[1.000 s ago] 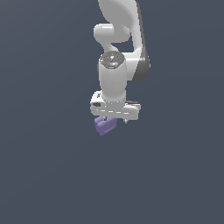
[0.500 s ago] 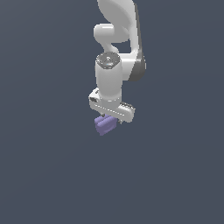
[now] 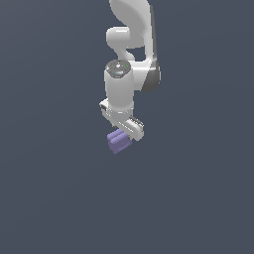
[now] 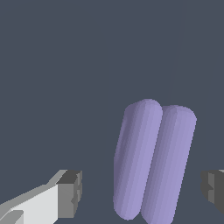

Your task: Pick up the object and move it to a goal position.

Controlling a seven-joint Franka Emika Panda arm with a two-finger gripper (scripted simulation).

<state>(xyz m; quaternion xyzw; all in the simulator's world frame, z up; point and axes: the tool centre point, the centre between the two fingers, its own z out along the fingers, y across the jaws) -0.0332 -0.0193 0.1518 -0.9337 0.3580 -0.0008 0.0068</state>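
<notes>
Purple object (image 3: 118,141) hangs under the spread-fingered gripper (image 3: 121,135) against featureless dark grey.

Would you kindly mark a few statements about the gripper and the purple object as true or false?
1. In the wrist view, the lavender-purple object shows two rounded lobes side by side. True.
2. The gripper is clamped on the object. False: its fingers stand apart from it, with a gap on each side.
3. In the exterior view, the object shows just below the hand of the white arm. True.
4. The object is bigger than the arm. False: it is much smaller than the arm.
5. The object lies outside the span of the fingers. False: it sits between them.
</notes>
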